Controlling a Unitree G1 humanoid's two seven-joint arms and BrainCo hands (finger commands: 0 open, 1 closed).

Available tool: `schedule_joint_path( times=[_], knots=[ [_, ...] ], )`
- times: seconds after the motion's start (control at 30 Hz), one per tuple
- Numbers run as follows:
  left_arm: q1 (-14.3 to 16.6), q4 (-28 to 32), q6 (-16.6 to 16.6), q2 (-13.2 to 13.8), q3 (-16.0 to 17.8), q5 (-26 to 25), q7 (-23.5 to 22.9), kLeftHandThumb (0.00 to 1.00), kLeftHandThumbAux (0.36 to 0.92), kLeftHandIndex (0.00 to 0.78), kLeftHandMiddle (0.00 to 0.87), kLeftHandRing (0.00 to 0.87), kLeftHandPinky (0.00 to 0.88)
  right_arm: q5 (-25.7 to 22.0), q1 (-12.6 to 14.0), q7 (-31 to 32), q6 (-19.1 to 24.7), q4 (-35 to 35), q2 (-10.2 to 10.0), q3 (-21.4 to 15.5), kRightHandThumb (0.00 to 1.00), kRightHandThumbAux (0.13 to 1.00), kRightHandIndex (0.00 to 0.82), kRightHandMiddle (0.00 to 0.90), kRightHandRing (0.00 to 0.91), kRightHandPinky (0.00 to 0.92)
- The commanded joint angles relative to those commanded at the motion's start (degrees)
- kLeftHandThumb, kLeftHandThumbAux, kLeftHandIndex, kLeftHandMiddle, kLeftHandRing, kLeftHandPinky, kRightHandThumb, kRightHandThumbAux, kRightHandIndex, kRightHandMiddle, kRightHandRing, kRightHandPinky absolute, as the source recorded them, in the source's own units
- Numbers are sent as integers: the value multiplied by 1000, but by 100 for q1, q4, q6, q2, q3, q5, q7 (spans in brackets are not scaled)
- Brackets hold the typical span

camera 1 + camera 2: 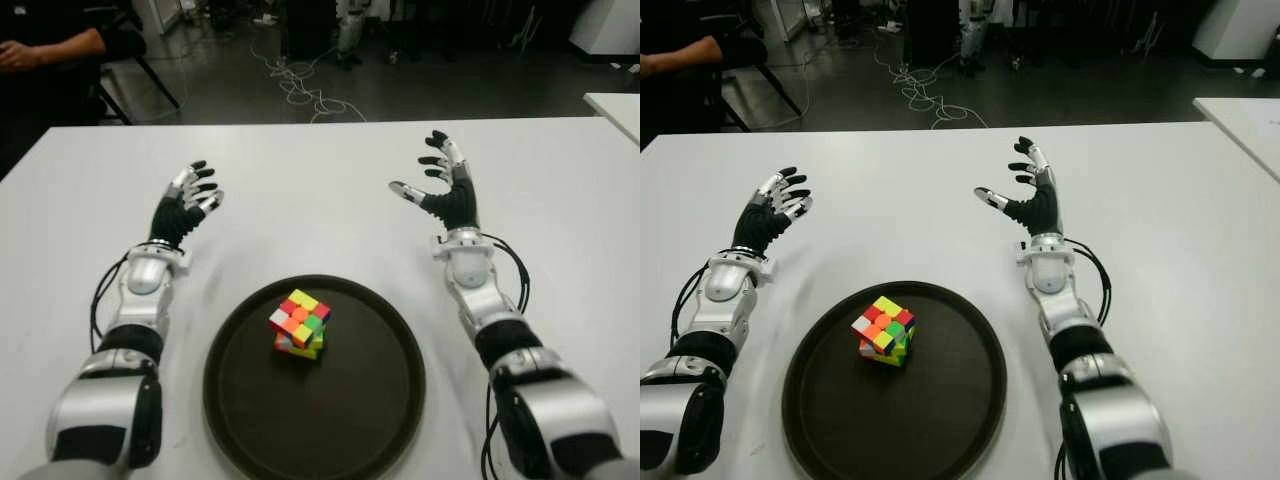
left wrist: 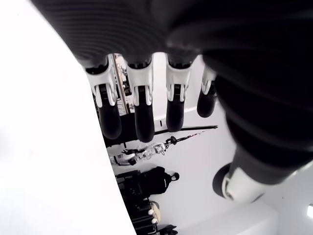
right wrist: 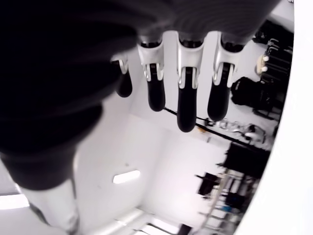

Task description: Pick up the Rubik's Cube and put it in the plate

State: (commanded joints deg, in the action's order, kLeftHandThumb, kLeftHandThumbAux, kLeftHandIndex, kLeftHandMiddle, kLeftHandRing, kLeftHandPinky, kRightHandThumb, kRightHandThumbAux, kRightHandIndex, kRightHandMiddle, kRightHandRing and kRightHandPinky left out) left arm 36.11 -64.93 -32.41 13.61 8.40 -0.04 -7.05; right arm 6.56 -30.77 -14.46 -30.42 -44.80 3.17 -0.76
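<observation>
The Rubik's Cube (image 1: 300, 324), multicoloured and tilted on a corner edge, sits inside the dark round plate (image 1: 380, 400) near the table's front, slightly left of the plate's centre. My left hand (image 1: 190, 197) hovers beyond and to the left of the plate, fingers relaxed and spread, holding nothing. My right hand (image 1: 440, 180) is raised beyond and to the right of the plate, palm inward, fingers (image 3: 187, 105) extended and empty. Neither hand touches the cube or the plate.
The white table (image 1: 320, 190) stretches wide behind the plate. A second white table edge (image 1: 615, 105) shows at the far right. A person's arm (image 1: 50, 48) is at the back left, with cables (image 1: 300, 85) on the dark floor beyond.
</observation>
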Motion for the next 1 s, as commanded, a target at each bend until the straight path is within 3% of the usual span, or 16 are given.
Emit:
schedule_joint_path(
  times=[0.13, 0.23, 0.37, 0.43, 0.6, 0.8, 1.0],
  knots=[
    [-3, 1, 39, 13, 18, -27, -17, 200, 679, 85, 157, 156, 164, -394, 325, 191, 456, 577, -206, -149, 89, 807, 168, 238, 257, 297],
    [-12, 7, 44, 12, 31, -47, -42, 196, 680, 81, 154, 151, 161, -495, 345, 174, 637, 535, -290, -235, 109, 822, 170, 238, 256, 295],
    [-50, 38, 11, -1, 44, -70, -72, 198, 686, 78, 151, 147, 154, -524, -64, 64, 502, -526, -252, -424, 126, 834, 177, 242, 259, 295],
    [-62, 54, 8, -3, 47, -70, -79, 198, 685, 78, 150, 147, 158, -531, -355, 33, 469, -1193, -128, -522, 124, 833, 179, 243, 261, 295],
    [-5, -55, 91, 67, 43, -59, -115, 198, 666, 78, 151, 152, 175, -531, -715, -56, 747, -1725, -60, -618, 130, 853, 187, 231, 264, 316],
    [37, -111, 152, 95, 61, -74, -143, 190, 662, 75, 146, 149, 164, -594, -757, -29, 796, -1711, -139, -702, 175, 892, 195, 216, 259, 318],
    [73, -159, 160, 104, 79, -75, -178, 182, 660, 77, 151, 153, 163, -481, -614, -129, 542, -1520, -198, -642, 181, 881, 192, 220, 259, 314]
  ],
)
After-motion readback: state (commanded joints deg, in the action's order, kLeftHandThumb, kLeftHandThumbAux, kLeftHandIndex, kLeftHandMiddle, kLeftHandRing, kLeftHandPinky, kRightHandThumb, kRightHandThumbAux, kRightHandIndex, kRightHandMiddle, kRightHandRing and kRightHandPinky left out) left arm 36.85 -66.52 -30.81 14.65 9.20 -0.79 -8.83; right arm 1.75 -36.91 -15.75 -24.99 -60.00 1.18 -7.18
